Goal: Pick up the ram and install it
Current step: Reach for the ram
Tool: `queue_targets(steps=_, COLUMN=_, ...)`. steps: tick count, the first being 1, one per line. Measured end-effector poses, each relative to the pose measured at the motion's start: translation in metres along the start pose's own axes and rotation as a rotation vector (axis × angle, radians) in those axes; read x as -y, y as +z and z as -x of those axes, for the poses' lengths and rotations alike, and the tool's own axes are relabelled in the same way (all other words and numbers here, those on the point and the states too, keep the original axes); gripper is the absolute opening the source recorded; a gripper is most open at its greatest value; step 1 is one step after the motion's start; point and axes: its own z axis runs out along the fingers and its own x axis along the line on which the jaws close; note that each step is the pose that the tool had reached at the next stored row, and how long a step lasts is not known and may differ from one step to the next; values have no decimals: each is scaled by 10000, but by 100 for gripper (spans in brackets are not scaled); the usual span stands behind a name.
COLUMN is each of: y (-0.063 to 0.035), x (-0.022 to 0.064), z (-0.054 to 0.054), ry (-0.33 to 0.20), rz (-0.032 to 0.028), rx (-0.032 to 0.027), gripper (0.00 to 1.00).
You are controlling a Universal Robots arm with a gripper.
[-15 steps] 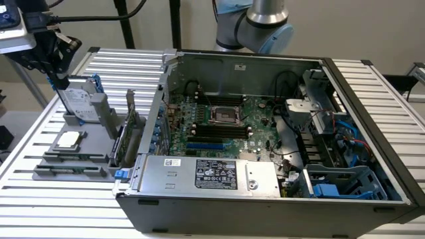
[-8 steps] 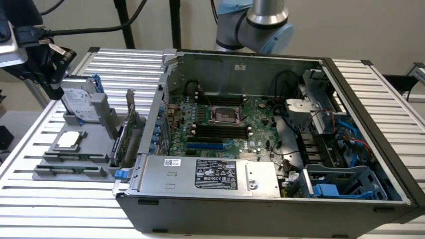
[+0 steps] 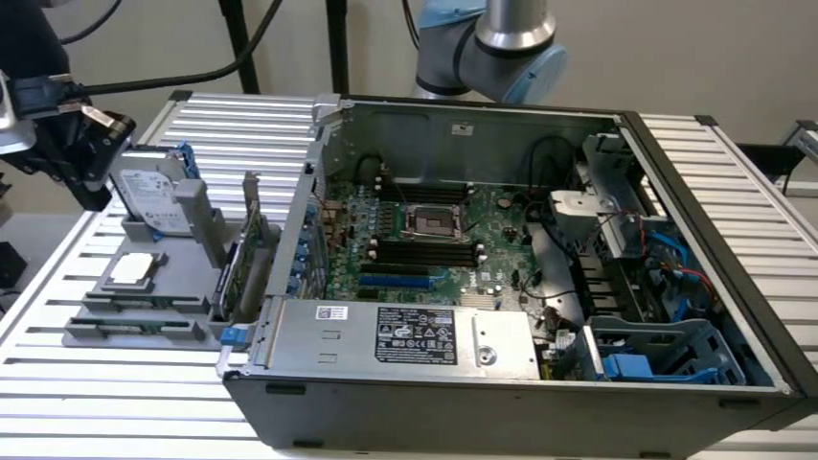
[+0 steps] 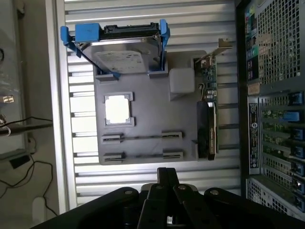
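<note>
Presently, closed jaws hang near one tray (image 4: 143,125) bearing one hard drive (image 4: 126,57).

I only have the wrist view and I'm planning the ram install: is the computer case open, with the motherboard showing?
Observer: Yes, the case lies open and the motherboard is exposed.
Operator: Any long slots there?
Observer: Several long black slots lie beside the processor socket; they look empty.
Operator: What sits closest to the exterior camera inside?
Observer: A silver power supply, along the wall nearest that camera.
</note>
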Motion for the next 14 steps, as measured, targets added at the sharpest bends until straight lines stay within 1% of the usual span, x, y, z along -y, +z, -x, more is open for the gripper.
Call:
queue_targets(steps=6, y=75, x=23, z=-83, ry=-99, rz=0, rx=-14, gripper=11)
queue_targets(steps=14, y=171, x=30, z=-125, ry=-564, rz=-8, rx=-36, gripper=11)
